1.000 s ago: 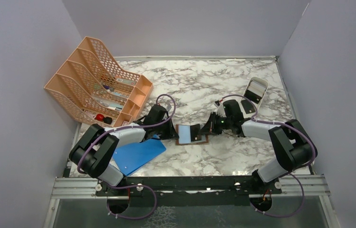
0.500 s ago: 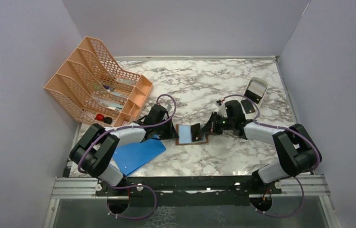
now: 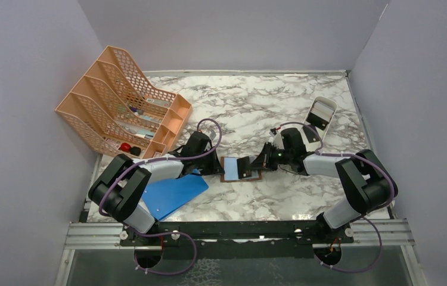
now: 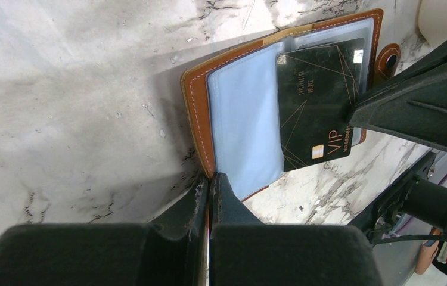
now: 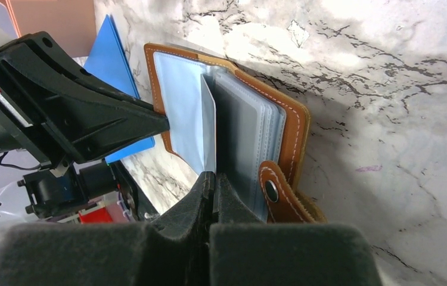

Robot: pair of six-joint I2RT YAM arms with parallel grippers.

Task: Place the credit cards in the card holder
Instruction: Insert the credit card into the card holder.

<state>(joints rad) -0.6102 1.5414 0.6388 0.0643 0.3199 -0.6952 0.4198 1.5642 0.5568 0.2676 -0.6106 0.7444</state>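
Observation:
The brown leather card holder (image 3: 240, 169) lies open on the marble between my grippers. My left gripper (image 3: 218, 164) is shut on its left edge, pinching the brown rim (image 4: 196, 125) at my fingertips (image 4: 210, 179). A light blue face (image 4: 245, 119) fills its left half; I cannot tell whether this is the light blue card or the lining. My right gripper (image 3: 257, 161) is shut on the dark VIP card (image 4: 316, 107), which lies partly over the clear sleeves and tilts up from the holder. From the right wrist the card shows edge-on (image 5: 208, 125) beside the sleeves (image 5: 251, 131) and the snap tab (image 5: 272, 190).
An orange mesh rack (image 3: 123, 107) stands at the back left. A bright blue board (image 3: 173, 193) lies under the left arm, also in the right wrist view (image 5: 111, 65). A white oblong tray (image 3: 321, 113) sits at the back right. Grey walls enclose the table.
My right gripper has edged slightly left with the dark card, towards the open holder. The left gripper and the holder have not moved.

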